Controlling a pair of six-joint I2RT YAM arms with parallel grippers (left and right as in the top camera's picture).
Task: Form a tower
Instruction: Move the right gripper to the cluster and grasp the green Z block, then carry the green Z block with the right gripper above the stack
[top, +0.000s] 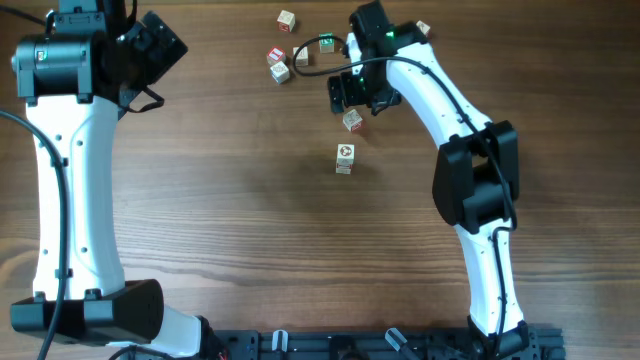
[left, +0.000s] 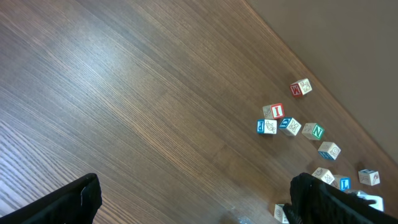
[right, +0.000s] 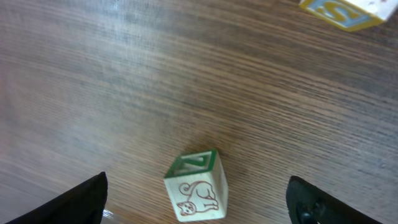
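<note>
I judge the tower (top: 344, 158) slim enough to topple if my right hand (right: 198, 206) sweeps carelessly near it or sets a cube on it off-centre. That hand is released, fingers wide of a green-framed cube (right: 194, 185) standing free on the desk (top: 220, 230). My left hand (left: 196, 210), upper left of the overhead view, hangs released and empty. The tower stands just above mid-frame there: narrow, pale, seemingly two cubes high, though from above I cannot be sure.
</note>
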